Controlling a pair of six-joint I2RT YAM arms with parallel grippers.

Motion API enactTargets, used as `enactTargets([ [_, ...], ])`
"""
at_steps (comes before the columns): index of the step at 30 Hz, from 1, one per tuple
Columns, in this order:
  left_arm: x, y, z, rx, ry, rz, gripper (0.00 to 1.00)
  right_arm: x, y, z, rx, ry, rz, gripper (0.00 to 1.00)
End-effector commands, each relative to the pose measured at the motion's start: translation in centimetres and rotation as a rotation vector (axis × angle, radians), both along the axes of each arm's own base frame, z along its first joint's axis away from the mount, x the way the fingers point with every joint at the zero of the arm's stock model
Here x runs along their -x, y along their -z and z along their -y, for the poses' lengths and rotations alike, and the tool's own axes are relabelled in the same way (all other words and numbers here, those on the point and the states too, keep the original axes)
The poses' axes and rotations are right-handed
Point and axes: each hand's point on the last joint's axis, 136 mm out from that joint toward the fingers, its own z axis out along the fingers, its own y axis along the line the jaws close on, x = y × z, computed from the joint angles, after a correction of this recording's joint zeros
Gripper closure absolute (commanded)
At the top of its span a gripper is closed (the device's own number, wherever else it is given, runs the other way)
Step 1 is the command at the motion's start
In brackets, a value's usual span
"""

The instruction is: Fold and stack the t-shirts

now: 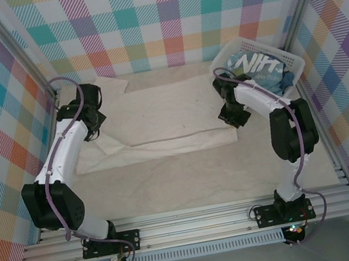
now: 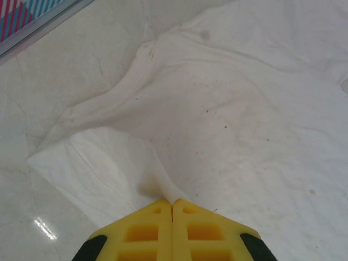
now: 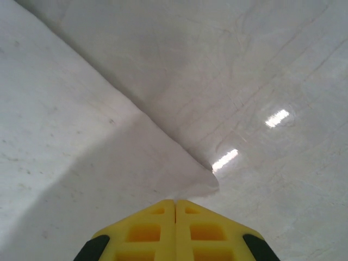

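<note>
Illegible white lettering (image 1: 248,64) on blue t-shirt (image 1: 272,75)

Top view: your left arm (image 1: 59,163) is bending out from its base toward 10 o'clock, and its forearm is running on toward 1 o'clock. The wrist is tipping downward. Your left gripper (image 1: 94,132) is pressing its yellow fingers (image 2: 147,234) together, pinching a raised fold of the cream t-shirt (image 2: 234,119).

Your right arm (image 1: 288,131) is rising from its base toward 12 o'clock, and its forearm is angling back toward 10 o'clock. Your right gripper (image 1: 234,118) is pointing down with its jaws meeting, nipping the cloth beside a corner.
</note>
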Motion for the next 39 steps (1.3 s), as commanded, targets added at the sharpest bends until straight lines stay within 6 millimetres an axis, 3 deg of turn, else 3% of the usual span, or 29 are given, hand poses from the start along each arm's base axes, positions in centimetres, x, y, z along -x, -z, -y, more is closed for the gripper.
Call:
enactTargets([
  [1,-1.3,-0.1,-0.7,0.0,0.033,-0.002,1.0,-0.8,-0.5,0.2,0.024,-0.011,-0.01,1.0],
  [14,-2.7,1.5,-4.3,-0.02,-0.042,-0.059,1.0,-4.7,-0.2,-0.6,0.031,-0.041,0.036,1.0],
  [39,-6.3,4.2,-4.4,0.014,0.01,-0.097,1.0,-6.7,1.4,-0.1,0.042,-0.023,0.02,1.0],
])
